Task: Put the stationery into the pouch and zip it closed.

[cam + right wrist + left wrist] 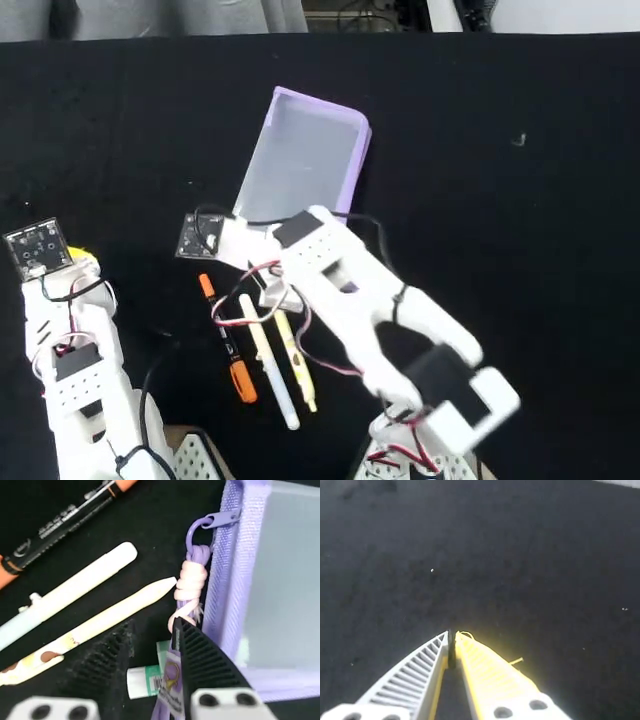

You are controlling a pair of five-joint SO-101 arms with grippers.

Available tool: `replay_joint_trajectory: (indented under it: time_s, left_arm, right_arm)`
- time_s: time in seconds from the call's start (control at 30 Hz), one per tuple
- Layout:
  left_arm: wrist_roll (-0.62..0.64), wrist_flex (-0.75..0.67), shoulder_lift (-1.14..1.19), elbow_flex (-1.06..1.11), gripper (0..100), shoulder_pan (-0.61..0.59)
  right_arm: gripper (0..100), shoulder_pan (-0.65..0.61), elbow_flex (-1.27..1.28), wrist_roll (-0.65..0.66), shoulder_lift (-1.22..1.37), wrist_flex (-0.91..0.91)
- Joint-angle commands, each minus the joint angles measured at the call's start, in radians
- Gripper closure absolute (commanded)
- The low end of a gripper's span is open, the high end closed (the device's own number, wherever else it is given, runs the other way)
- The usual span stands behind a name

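the right gripper (152,630), fingers apart, straddles the zip cord (192,577) of the purple pouch (300,165) lying flat mid-table. a marker (228,340), white pen (270,365) and yellow pen (295,365) lie just beside it. the left gripper (452,635), tips pressed together, sits over the black table (520,555).

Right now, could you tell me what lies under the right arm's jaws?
A small white-and-green item and the pink zip cord with its tag; the item's other end is covered.
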Motion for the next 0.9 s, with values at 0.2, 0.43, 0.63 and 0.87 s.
replay_joint_trajectory:
  time_s: [0.2, 0.43, 0.63, 0.87]
  left_arm:
    - [0.014, 0.000, -0.017, -0.005, 97, -0.004]
    - [0.014, 0.000, -0.017, -0.004, 97, -0.002]
    - [0.014, 0.000, -0.017, -0.004, 97, -0.002]
    - [0.014, -0.002, -0.017, 0.008, 97, -0.001]
  right_arm:
    - [88.8, 0.057, -0.229, 0.008, 0.229, -0.020]
    - [88.8, 0.123, -0.248, 0.061, 0.272, -0.104]
    - [88.8, 0.138, -0.252, 0.063, 0.286, -0.144]
    - [88.8, 0.133, -0.255, 0.064, 0.236, -0.152]
